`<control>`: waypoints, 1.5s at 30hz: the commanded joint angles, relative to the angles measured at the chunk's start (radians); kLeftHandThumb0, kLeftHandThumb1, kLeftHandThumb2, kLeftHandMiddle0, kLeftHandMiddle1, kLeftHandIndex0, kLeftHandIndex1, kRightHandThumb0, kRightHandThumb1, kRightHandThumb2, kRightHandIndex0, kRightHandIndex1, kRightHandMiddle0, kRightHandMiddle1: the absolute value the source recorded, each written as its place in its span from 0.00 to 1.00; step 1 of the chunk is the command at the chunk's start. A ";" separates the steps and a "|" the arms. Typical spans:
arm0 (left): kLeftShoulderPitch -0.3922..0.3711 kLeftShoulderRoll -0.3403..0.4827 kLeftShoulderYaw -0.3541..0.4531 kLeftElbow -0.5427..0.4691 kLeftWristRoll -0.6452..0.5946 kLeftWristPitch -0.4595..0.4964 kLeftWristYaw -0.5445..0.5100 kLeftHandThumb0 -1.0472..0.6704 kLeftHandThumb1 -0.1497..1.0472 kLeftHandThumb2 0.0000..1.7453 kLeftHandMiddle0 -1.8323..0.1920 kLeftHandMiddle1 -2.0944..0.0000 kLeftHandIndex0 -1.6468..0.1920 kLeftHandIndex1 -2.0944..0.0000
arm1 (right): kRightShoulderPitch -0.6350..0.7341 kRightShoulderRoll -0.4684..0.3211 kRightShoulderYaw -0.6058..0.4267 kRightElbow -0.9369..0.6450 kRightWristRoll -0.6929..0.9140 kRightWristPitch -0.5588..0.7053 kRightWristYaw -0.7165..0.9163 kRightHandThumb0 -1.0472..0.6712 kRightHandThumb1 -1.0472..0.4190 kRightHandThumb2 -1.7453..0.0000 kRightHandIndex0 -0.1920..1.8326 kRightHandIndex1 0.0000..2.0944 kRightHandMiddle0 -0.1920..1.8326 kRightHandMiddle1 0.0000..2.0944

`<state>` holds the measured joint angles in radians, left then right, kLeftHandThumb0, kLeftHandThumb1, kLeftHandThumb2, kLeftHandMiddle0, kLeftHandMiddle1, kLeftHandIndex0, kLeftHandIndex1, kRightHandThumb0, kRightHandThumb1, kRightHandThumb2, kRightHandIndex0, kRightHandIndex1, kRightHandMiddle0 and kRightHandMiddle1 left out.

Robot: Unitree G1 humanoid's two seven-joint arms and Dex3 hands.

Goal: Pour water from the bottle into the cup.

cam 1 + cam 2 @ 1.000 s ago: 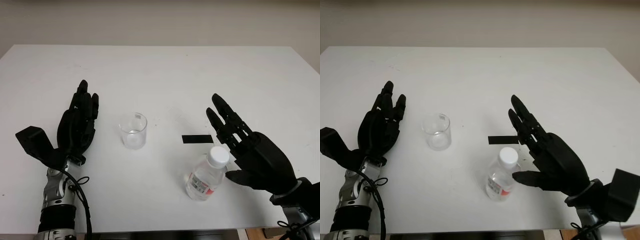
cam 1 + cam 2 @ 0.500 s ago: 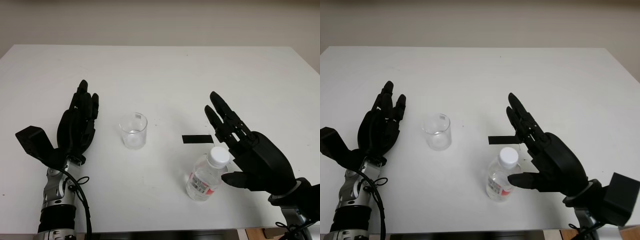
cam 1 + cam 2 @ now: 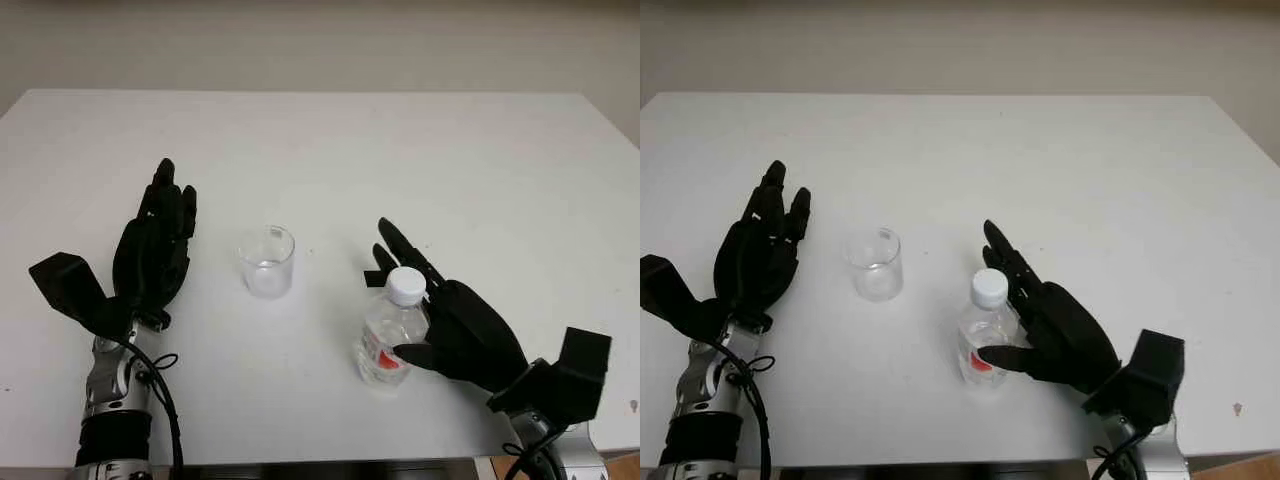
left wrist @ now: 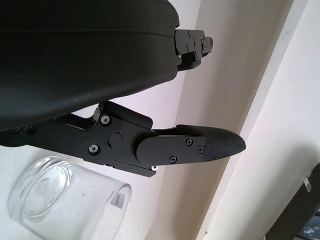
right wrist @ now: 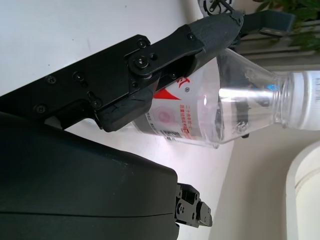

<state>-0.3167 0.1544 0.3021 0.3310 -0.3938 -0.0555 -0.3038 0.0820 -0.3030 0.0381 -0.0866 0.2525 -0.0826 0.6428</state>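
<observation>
Right hand [image 3: 455,325] sits low and right of centre, pressed against the bottle [image 3: 388,335], thumb across the label and fingers [image 3: 400,248] reaching up behind the white cap. From the right wrist view, the thumb lies on the red-printed label, but whether the grip is fully closed I cannot tell. The bottle stands upright on the white table [image 3: 330,150], cap on. The clear cup [image 3: 267,261] (looks empty) waits upright just left of centre, well apart from the bottle. Left hand [image 3: 155,250] is at the left, released, holding nothing, beside the cup.
</observation>
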 commanded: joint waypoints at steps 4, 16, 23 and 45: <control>0.008 -0.004 -0.004 -0.023 0.005 -0.002 0.010 0.20 1.00 0.22 0.94 0.97 0.93 0.97 | -0.021 -0.026 0.012 -0.003 0.001 0.011 0.036 0.05 0.13 0.98 0.00 0.00 0.00 0.00; 0.004 -0.011 -0.005 -0.018 0.001 -0.006 0.004 0.21 1.00 0.22 0.94 0.97 0.92 0.97 | -0.007 -0.004 0.010 -0.017 0.022 0.015 0.026 0.20 0.17 0.97 0.18 0.21 0.19 0.28; 0.004 -0.015 -0.002 -0.016 0.002 -0.013 0.009 0.20 1.00 0.22 0.93 0.97 0.92 0.97 | 0.008 0.005 0.030 -0.049 -0.013 0.015 -0.019 0.40 0.09 0.97 0.41 0.99 0.40 1.00; -0.001 -0.013 -0.005 0.000 0.001 -0.020 -0.001 0.20 1.00 0.22 0.94 0.98 0.92 0.98 | -0.112 0.129 0.017 0.037 -0.206 -0.108 -0.332 0.46 0.00 0.88 0.89 1.00 0.78 1.00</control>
<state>-0.3151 0.1398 0.2956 0.3343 -0.3920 -0.0705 -0.3026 0.0235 -0.1866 0.0692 -0.0586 0.0521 -0.1698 0.3261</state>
